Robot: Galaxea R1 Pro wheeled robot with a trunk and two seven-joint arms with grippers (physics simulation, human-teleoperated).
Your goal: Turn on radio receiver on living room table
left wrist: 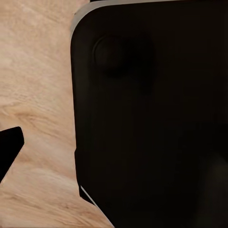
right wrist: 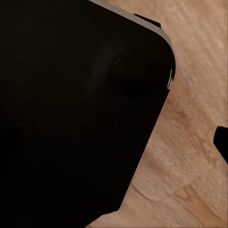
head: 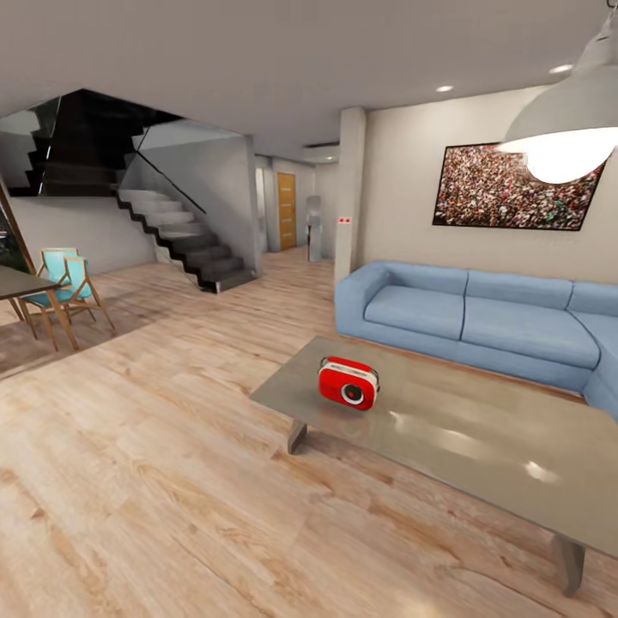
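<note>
Liv. rm table [head: 481, 446] w/ unlabelled radio [head: 348, 383]

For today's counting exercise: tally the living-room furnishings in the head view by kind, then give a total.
Small red rounded radio receiver: 1
Low glossy grey coffee table: 1
Blue sectional sofa: 1
Framed crowd photo: 1
White pendant lamp: 1
Total: 5

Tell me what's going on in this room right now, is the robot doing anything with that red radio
Nothing is handling the radio receiver yet. It sits upright on the near-left end of the table in the living room, in front of the blue sofa. The head view looks at it from across open wood floor, so the robot appears to be some way off. Both wrist views show a dark body panel over the floor, and the jaws can't be judged.
</note>
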